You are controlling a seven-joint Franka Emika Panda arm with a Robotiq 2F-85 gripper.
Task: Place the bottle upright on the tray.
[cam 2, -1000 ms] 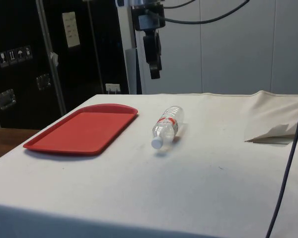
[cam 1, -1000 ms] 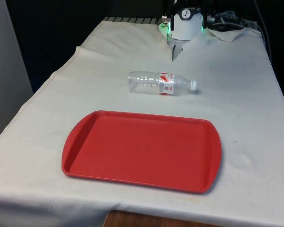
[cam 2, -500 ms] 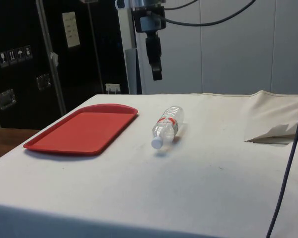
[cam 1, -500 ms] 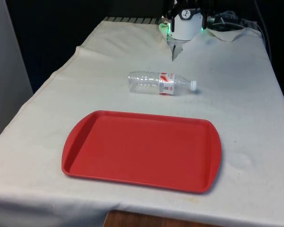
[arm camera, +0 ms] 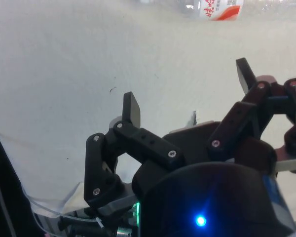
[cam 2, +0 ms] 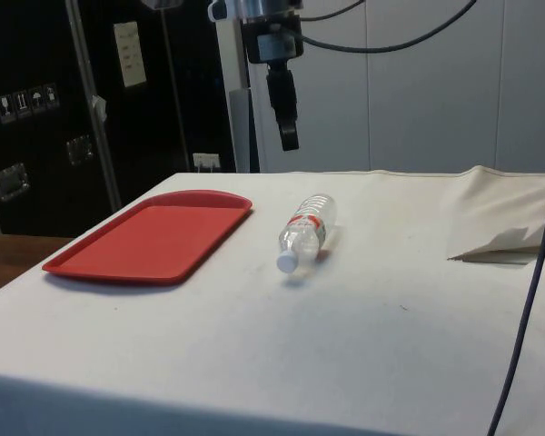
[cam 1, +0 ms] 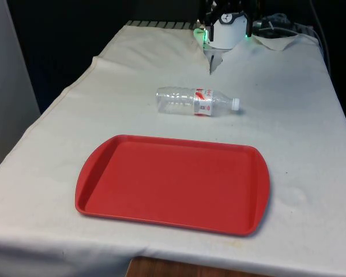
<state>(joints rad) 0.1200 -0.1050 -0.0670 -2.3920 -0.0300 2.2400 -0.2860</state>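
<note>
The gripper (arm camera: 187,94) hangs spread and empty above the cloth, with the bottle (cam 1: 195,101) lying on its side ahead of and below it, the tray (cam 1: 173,184) farther beyond. Being round, the bottle could probably roll if one finger touches first.

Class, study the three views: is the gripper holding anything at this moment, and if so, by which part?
Nothing is held. The gripper is open above the cloth, apart from the bottle, which lies on its side short of the red tray.

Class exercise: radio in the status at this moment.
Gripper open, above the cloth. Bottle on its side, off the tray. Nothing between them.
</note>
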